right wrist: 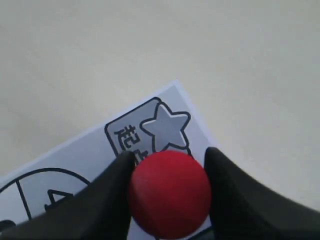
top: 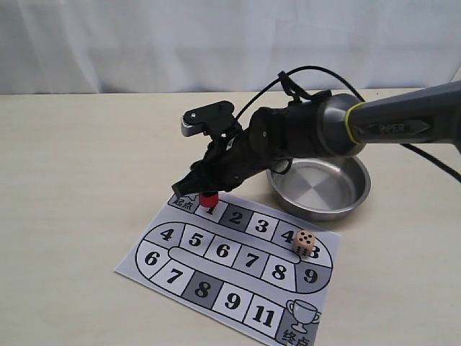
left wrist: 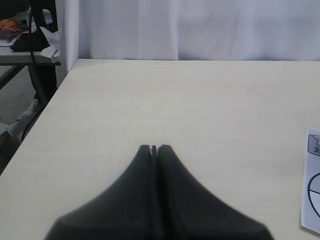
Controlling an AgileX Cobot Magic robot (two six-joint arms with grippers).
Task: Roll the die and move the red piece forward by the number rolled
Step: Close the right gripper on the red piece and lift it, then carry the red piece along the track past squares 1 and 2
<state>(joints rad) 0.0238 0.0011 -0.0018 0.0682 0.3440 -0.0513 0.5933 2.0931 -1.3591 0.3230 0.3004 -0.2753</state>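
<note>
The red piece (top: 209, 200) is in the air over the start end of the numbered game board (top: 230, 267), above square 1 beside the star square. My right gripper (top: 204, 193) holds it. In the right wrist view the red piece (right wrist: 169, 192) fills the gap between the two black fingers (right wrist: 112, 192) of the right gripper (right wrist: 170, 156), which is shut on it. The die (top: 305, 242) lies on the board's right side near squares 4 and 8. My left gripper (left wrist: 154, 148) is shut on nothing above bare table, far from the pieces.
A round steel bowl (top: 346, 198) sits on the table just behind the board, under my right arm. The board's corner (left wrist: 312, 200) shows in the left wrist view. The table's edge (left wrist: 45, 110) runs along one side there.
</note>
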